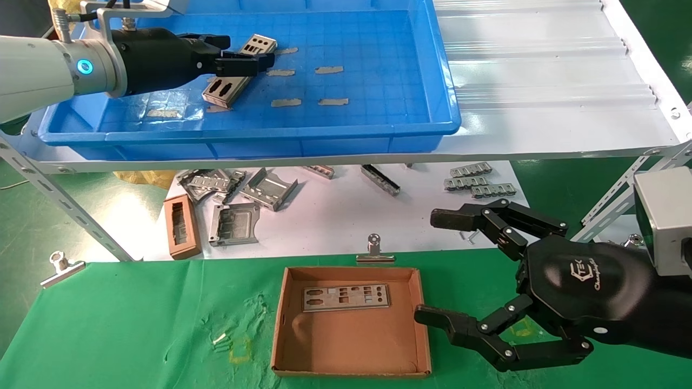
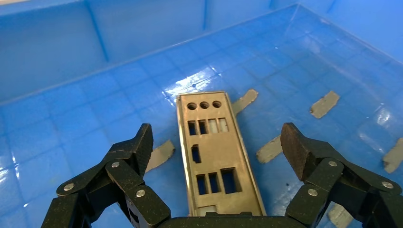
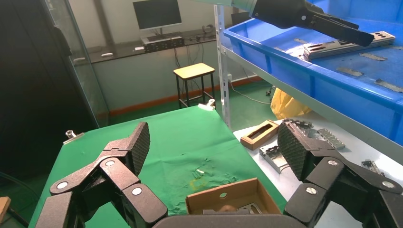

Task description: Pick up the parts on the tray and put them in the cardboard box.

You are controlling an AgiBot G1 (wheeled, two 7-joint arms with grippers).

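- Green cloth (image 1: 135, 324) covers the lower-frame table; a white shelf (image 1: 540, 81) spans the top.
- Tray (image 1: 378, 124), upper left: one part (image 1: 238, 70). Cardboard box (image 1: 351, 324), lower centre: one part (image 1: 346, 297).
- Left gripper (image 2: 216, 142), jaws apart, straddles the tray part.
- Right gripper (image 1: 432, 267), jaws apart, hovers at the box's right wall.

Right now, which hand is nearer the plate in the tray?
Left. The left hand hovers open right over the plate in the blue tray. The right hand sits open down by the cardboard box, well away from it.
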